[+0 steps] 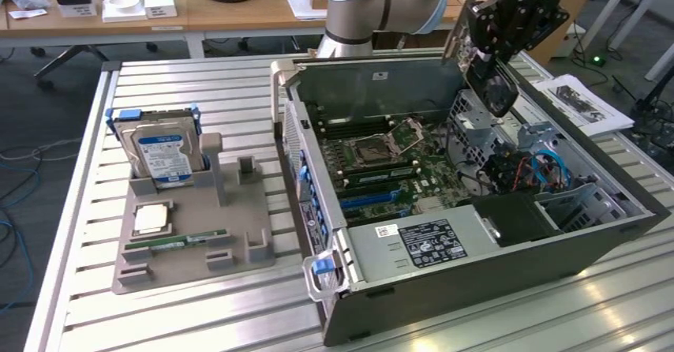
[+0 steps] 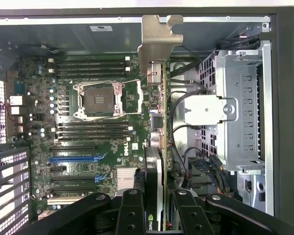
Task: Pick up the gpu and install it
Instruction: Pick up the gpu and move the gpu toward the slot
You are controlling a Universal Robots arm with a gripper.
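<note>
My gripper (image 1: 503, 32) hangs above the far right corner of the open computer case (image 1: 474, 277), shut on the gpu (image 1: 492, 80). The gpu is a dark flat card that hangs on edge below the fingers, with its silvery bracket (image 1: 459, 40) toward the case's back wall. In the wrist view the gpu (image 2: 160, 122) shows edge-on, its bracket (image 2: 157, 41) far from the camera, between my black fingers (image 2: 130, 215). It is held over the motherboard (image 2: 88, 147), beside the drive cage (image 2: 240, 112) and off to one side of the blue slot (image 2: 73, 158).
A grey holder tray (image 1: 189, 261) at the exterior view's left carries a hard drive (image 1: 163, 155), a CPU (image 1: 153, 218) and a green RAM stick (image 1: 174, 243). A silvery power supply lies along the case's near side, and cables crowd the case's right part. Papers (image 1: 585, 103) lie beyond it.
</note>
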